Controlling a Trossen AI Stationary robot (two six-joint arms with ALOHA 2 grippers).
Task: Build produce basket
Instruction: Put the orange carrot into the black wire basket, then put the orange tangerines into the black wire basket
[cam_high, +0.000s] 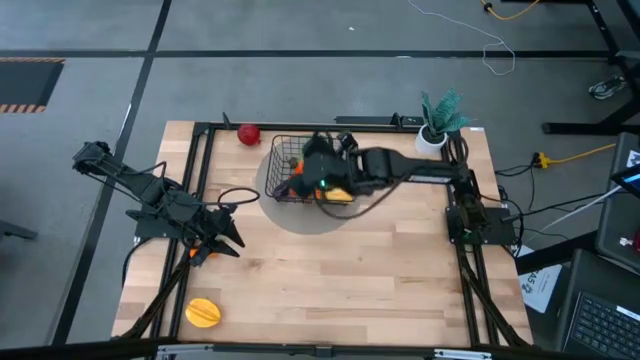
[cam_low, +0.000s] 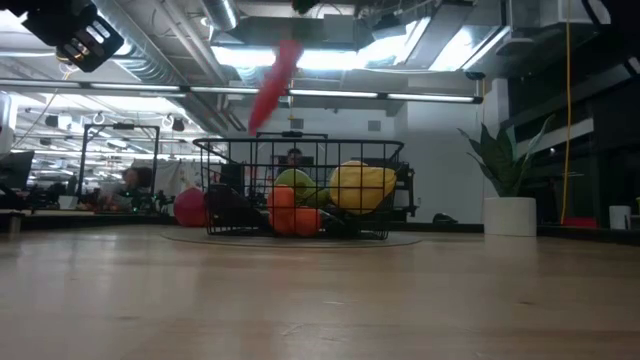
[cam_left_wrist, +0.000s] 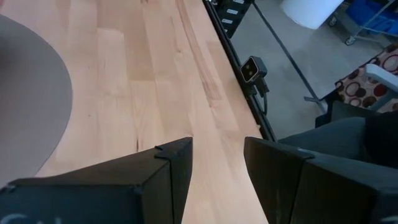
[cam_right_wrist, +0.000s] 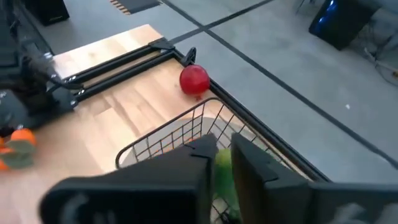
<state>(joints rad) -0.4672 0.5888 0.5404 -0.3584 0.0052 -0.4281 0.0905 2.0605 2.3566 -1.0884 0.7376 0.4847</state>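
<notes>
The black wire basket (cam_high: 285, 150) stands on a grey round mat at the table's far middle. It holds a yellow pear (cam_low: 362, 187), a green fruit (cam_low: 295, 180) and small oranges (cam_low: 285, 215). My right gripper (cam_right_wrist: 222, 146) hovers over it, its fingers a narrow gap apart. A blurred long red thing (cam_low: 270, 85) is in the air above the basket. A red apple (cam_high: 248, 134) lies on the table left of the basket. Small oranges lie under my left arm, and a yellow-orange fruit (cam_high: 203, 313) lies near the front left. My left gripper (cam_left_wrist: 217, 162) is open above bare wood. My right gripper lies above the low view's top edge, so I cannot tell whether it touches the red thing. Its own wrist view shows only green in the gap between the fingers, from a fruit lying in the basket.
A teal plant in a white pot (cam_high: 437, 125) stands at the far right corner. Black frame rails (cam_high: 200, 180) run along the table's edges. Bare wood (cam_high: 340, 270) stretches across the near middle and right.
</notes>
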